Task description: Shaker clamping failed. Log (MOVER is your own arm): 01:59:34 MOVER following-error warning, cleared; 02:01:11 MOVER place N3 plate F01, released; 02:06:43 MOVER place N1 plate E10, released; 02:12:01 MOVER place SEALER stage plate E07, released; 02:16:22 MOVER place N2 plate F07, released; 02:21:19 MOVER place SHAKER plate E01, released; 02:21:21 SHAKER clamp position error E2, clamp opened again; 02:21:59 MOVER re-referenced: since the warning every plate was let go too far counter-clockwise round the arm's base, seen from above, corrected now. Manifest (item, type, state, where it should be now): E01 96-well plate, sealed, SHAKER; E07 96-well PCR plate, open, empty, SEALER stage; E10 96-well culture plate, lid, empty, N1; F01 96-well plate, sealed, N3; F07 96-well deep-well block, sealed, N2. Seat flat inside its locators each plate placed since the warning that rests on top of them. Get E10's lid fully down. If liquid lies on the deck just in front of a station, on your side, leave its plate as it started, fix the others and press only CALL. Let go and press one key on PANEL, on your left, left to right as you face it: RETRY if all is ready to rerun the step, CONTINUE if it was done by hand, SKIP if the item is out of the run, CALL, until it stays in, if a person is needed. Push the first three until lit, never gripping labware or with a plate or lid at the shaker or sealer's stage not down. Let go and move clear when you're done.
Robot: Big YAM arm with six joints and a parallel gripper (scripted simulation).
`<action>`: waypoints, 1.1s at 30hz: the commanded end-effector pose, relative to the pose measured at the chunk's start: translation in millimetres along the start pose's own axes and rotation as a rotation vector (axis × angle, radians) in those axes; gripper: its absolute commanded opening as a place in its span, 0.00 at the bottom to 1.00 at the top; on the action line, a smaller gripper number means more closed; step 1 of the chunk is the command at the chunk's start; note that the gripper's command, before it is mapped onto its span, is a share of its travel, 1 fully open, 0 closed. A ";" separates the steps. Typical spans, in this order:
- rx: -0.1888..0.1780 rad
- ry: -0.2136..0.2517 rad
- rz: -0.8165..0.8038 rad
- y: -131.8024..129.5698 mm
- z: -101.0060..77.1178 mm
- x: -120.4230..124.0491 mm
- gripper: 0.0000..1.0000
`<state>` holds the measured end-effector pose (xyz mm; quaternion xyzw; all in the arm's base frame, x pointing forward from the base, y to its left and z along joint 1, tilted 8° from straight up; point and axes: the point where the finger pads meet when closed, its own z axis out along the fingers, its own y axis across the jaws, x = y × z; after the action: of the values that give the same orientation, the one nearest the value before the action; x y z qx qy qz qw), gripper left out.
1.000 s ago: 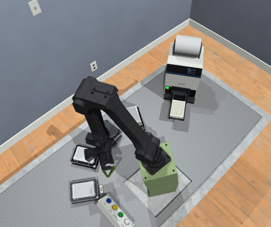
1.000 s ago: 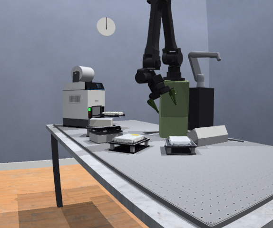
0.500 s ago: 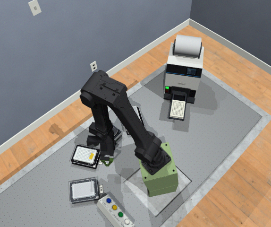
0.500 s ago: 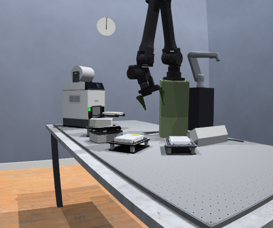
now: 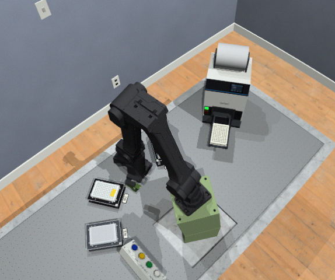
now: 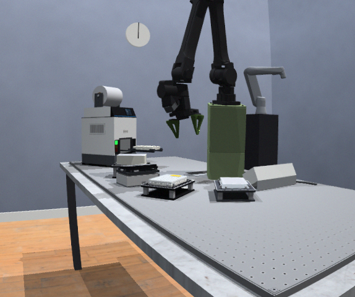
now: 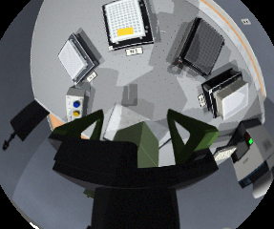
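My gripper (image 6: 185, 126) is open and empty, high above the deck next to the green arm pedestal (image 6: 226, 140). In the top view only its green fingertips (image 5: 135, 185) show under the arm. Below it stand a white plate with a yellow patch (image 5: 105, 192) on a black nest, and a plain white plate (image 5: 103, 234) on another nest. The wrist view shows both plates, the one with the yellow patch (image 7: 127, 21) and the plain one (image 7: 78, 57), plus a dark-topped station (image 7: 201, 45) and a white plate on a black nest (image 7: 228, 97). The sealer (image 5: 226, 90) holds a white plate (image 5: 219, 134) on its stage.
The key panel (image 5: 143, 260) with blue, yellow, green and white keys lies at the deck's near edge. In the exterior view a black nest carrying a thick white plate (image 6: 131, 158) stands in front of the sealer (image 6: 109, 137). A grey fixture on a black box (image 6: 260, 137) stands behind the pedestal.
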<state>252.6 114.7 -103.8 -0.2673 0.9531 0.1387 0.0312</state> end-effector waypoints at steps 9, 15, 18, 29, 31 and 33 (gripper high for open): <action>0.112 -0.028 0.305 -42.9 -24.3 2.3 1.00; 0.184 -0.048 0.465 -69.2 -37.9 9.9 1.00; 0.185 -0.058 0.463 -81.1 -44.4 3.3 1.00; 0.173 -0.021 0.505 -78.8 -37.1 17.0 1.00; 0.172 -0.033 0.570 -86.4 -35.0 30.0 1.00; 0.172 -0.039 0.637 -94.2 -36.5 36.0 1.00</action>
<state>274.4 25.0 -90.6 -0.0044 0.9974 0.0647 0.0329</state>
